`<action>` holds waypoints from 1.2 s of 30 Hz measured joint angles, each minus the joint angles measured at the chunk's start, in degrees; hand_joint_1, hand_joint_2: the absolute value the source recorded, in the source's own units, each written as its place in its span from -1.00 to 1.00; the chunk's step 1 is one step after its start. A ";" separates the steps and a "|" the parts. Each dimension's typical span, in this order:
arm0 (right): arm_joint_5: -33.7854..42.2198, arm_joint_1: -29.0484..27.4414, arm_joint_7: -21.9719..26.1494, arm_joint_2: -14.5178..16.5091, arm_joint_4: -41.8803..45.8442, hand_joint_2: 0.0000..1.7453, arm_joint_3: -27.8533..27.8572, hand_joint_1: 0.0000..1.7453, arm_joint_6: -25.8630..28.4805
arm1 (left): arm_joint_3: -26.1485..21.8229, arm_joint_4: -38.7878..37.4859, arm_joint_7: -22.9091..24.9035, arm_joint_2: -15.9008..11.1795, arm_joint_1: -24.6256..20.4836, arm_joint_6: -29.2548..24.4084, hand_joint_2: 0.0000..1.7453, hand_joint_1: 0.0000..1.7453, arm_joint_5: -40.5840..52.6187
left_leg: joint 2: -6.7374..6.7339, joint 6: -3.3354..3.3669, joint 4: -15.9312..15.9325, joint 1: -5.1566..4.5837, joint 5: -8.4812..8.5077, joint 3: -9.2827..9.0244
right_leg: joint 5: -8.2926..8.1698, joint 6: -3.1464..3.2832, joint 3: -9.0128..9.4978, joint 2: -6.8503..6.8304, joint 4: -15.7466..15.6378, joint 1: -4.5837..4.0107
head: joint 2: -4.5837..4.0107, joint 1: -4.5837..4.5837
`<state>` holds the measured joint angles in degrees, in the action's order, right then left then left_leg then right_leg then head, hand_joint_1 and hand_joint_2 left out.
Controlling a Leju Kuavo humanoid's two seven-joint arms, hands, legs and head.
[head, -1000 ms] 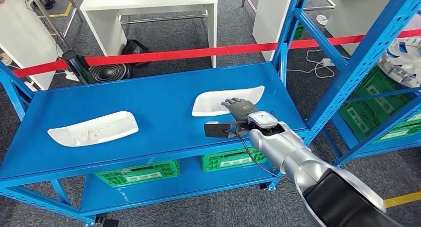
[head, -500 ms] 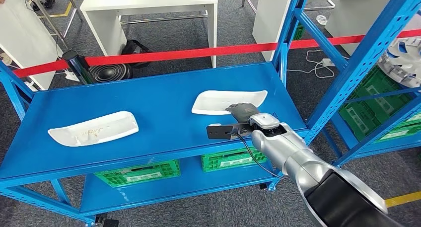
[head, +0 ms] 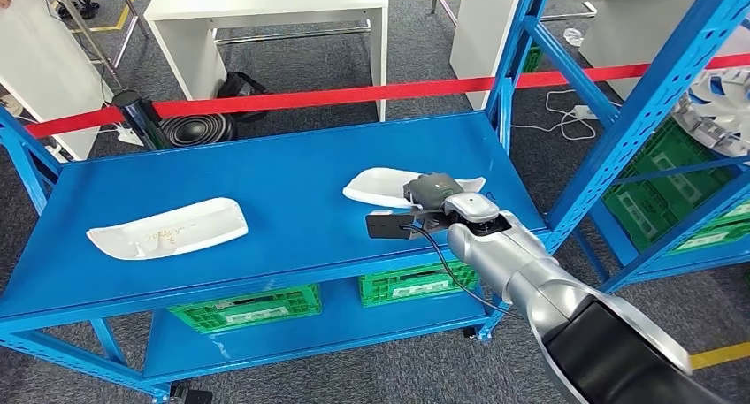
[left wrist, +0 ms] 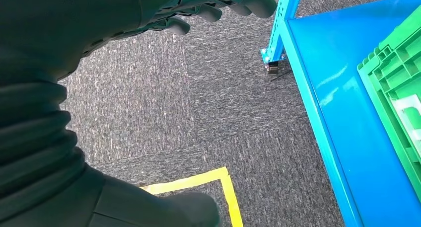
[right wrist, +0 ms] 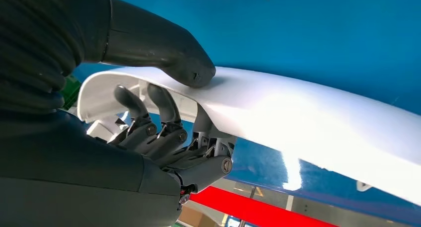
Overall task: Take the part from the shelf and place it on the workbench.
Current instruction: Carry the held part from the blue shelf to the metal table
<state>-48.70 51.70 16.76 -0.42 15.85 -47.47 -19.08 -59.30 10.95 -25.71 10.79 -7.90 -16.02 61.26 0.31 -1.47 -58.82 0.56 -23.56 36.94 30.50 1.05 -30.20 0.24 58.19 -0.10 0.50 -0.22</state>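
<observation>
From the head view, the right robot hand (head: 435,192) gripped the near edge of a long white curved plastic part (head: 382,185) lying toward the right end of the blue metal desk (head: 265,183). The silver right arm (head: 522,267) reached in from the lower right. A second white curved plastic part (head: 168,228) lay on the desk's left side, well apart from the first. Green plastic crates (head: 246,307) sat on the lower shelf beneath. A red barrier tape (head: 354,93) ran behind the desk, and a blue shelf rack (head: 637,95) stood to the right.

In the left wrist view, the left robot hand (left wrist: 218,3) hung above grey carpet (left wrist: 198,113) with its fingers apart and nothing in it. A strip of yellow floor tape (left wrist: 218,182), a blue shelf board (left wrist: 342,103) and a green crate (left wrist: 397,83) were nearby.

In the right wrist view, the thick grey thumb (right wrist: 169,53) pressed on the white part (right wrist: 308,117) from one side while darker fingers (right wrist: 149,113) curled against its other side, clamping its edge.
</observation>
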 joint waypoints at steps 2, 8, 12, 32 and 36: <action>0.05 0.01 0.00 0.00 0.00 1.00 0.00 1.00 0.02 | 0.00 0.00 -0.15 0.01 -0.01 0.00 1.00 -1.00 0.03 | 0.00 0.00 0.00 0.00 0.00 -0.01 | 0.00 0.00 0.01 0.00 0.00 0.00 | 0.00 0.00; 0.15 0.11 0.01 -0.06 0.00 1.00 0.00 1.00 0.08 | 0.00 0.00 -0.66 0.01 -0.05 0.00 1.00 -1.00 0.14 | -0.02 0.01 -0.01 -0.01 -0.01 -0.02 | -0.02 -0.03 0.00 0.01 0.00 0.01 | 0.00 0.02; 0.15 0.14 0.05 -0.06 0.00 1.00 0.00 1.00 0.11 | 0.00 0.00 -0.96 0.01 -0.08 -0.33 1.00 -1.00 0.05 | -0.02 0.02 -0.01 -0.01 -0.01 -0.02 | -0.02 -0.04 0.01 0.01 0.00 0.03 | 0.00 0.02; 0.49 7.59 -2.18 0.95 0.45 1.00 0.00 1.00 4.44 | -0.09 0.00 2.10 0.02 -0.30 -3.62 1.00 -1.00 -2.61 | -0.01 -0.01 -0.01 -0.04 0.01 0.04 | -0.04 -0.02 0.01 0.02 0.02 0.00 | 0.00 0.02; 0.40 9.87 -2.23 1.92 1.20 1.00 0.00 1.00 6.02 | -0.10 0.00 2.88 0.09 -0.48 -3.72 1.00 -1.00 -2.96 | 0.01 -0.02 0.00 -0.04 0.01 0.05 | -0.03 -0.01 0.01 0.01 0.02 0.00 | 0.00 0.01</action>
<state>-48.29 61.57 14.53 1.50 17.05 -47.47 -13.06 -59.40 10.95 -22.83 10.88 -8.38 -19.74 58.30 0.31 -1.48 -58.82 0.53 -23.55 36.99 30.47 1.04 -30.19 0.24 58.21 -0.09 0.50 -0.21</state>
